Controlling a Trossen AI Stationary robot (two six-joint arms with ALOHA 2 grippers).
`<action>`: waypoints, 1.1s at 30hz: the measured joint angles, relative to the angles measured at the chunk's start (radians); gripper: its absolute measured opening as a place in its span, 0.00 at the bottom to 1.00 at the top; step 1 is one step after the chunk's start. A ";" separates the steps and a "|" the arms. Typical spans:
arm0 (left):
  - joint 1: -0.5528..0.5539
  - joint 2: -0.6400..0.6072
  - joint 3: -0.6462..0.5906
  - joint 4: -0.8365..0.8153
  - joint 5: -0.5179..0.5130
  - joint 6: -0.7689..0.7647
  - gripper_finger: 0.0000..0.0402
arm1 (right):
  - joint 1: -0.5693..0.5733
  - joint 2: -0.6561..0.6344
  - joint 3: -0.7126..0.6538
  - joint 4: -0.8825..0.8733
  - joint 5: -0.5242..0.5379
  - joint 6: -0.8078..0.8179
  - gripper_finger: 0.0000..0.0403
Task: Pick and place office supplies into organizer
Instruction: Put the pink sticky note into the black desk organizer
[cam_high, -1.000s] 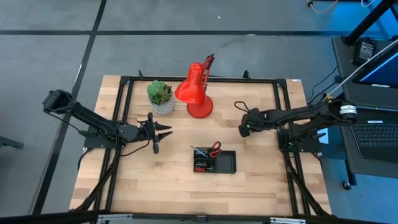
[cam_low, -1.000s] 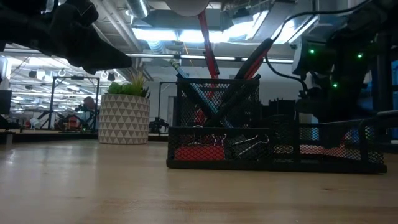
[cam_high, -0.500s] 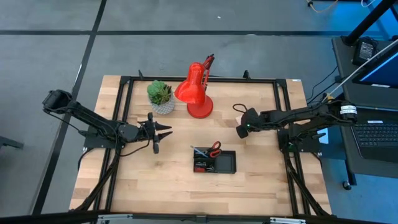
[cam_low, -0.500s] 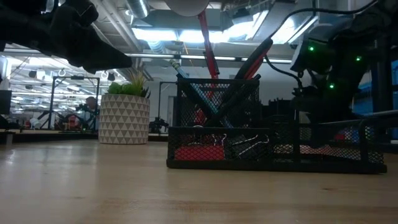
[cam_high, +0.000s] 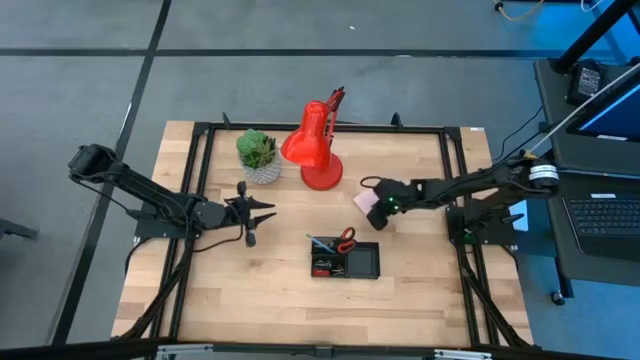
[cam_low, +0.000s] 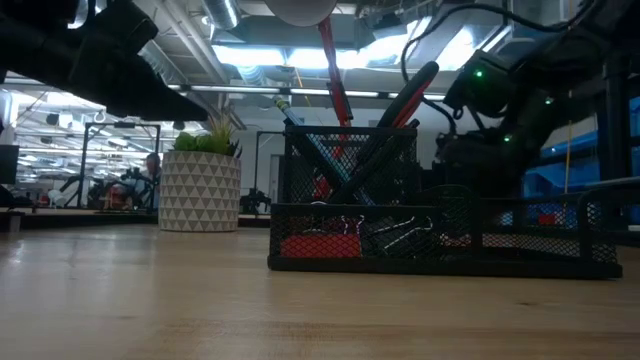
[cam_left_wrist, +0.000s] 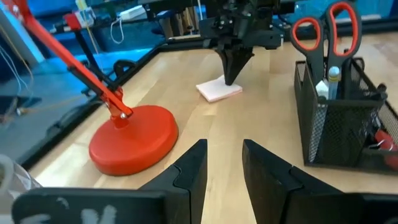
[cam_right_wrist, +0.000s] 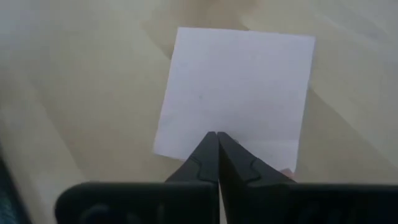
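Observation:
A pink sticky-note pad (cam_high: 362, 199) (cam_right_wrist: 236, 87) lies flat on the table, right of the red lamp's base. My right gripper (cam_high: 376, 208) (cam_left_wrist: 231, 79) (cam_right_wrist: 216, 140) points steeply down over it, fingers shut, tips at the pad's top face near one edge. The black mesh organizer (cam_high: 345, 260) (cam_left_wrist: 342, 124) stands nearer the front, with red-handled scissors (cam_left_wrist: 323, 31) and pens upright in its cup. My left gripper (cam_high: 258, 222) (cam_left_wrist: 224, 165) hovers open and level at the table's left, holding nothing. My right gripper has its shut fingertips (cam_left_wrist: 231, 73) down at the pad's top face (cam_right_wrist: 205, 118), close to one edge, coming from above. Whether the tips touch the pad I cannot tell. The pad lies flat on the table.
The red desk lamp (cam_high: 315, 150) (cam_left_wrist: 134, 137) stands at the far middle, with the potted plant (cam_high: 258, 155) (cam_low: 200, 185) to its left. A black metal frame (cam_high: 200, 180) runs round the tabletop. Bare wood lies between my left gripper and the organizer.
My right gripper has moved toward the table's left edge and down, and has tipped steeply downward, staying shut. It now stands over the pink pad, which shows beside it in the high view.

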 joint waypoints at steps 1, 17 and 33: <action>0.000 0.000 0.000 0.000 0.000 0.021 0.24 | 0.001 0.015 0.000 0.039 -0.009 -0.023 0.01; 0.027 0.102 0.000 -0.012 -0.003 0.614 0.24 | 0.009 0.239 0.147 0.209 -0.194 -0.235 0.01; 0.237 0.446 0.052 0.270 0.190 1.112 0.24 | 0.009 0.433 0.378 0.189 -0.311 -0.341 0.01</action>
